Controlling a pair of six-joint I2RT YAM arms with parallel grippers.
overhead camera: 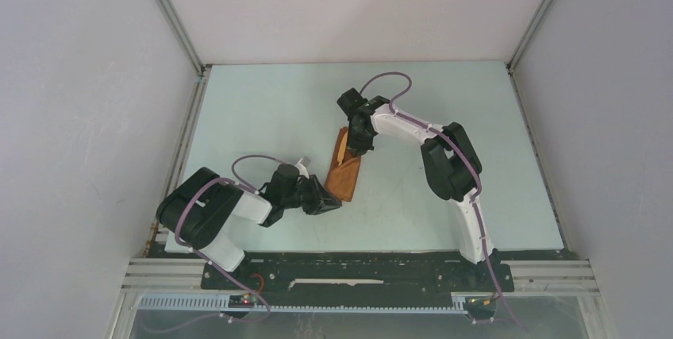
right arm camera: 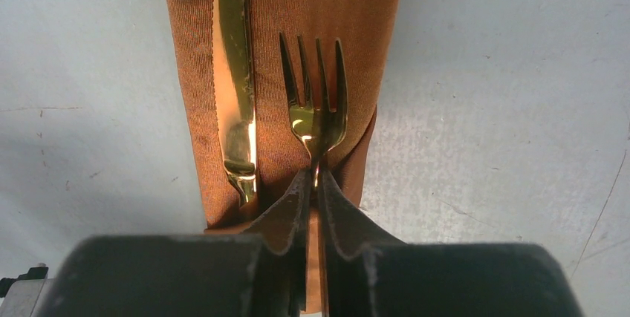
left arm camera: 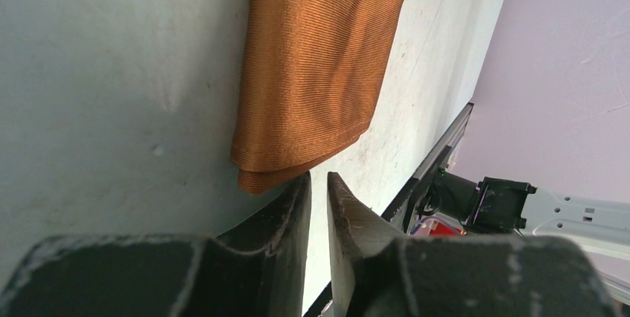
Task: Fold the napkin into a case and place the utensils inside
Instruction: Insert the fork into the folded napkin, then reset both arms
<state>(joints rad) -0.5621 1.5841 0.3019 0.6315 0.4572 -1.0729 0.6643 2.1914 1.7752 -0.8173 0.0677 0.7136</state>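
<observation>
The rust-orange napkin (overhead camera: 344, 179) lies as a narrow folded case in the middle of the table, also seen in the left wrist view (left arm camera: 319, 57) and the right wrist view (right arm camera: 297, 5). Two golden utensils rest on its far end, a knife (right arm camera: 234, 72) and a fork (right arm camera: 316, 102), with their handles running down under the flap. My right gripper (right arm camera: 315, 174) (overhead camera: 358, 145) is shut on the fork's neck. My left gripper (left arm camera: 318, 177) (overhead camera: 328, 201) sits at the case's near end, jaws slightly apart with nothing between them, one fingertip beside the cloth's corner.
The pale table (overhead camera: 262, 109) is bounded by aluminium rails (overhead camera: 184, 140) and grey walls on both sides. The right arm's elbow (overhead camera: 451, 166) hangs over the table to the right of the case. A black base plate (overhead camera: 349, 269) runs along the near edge.
</observation>
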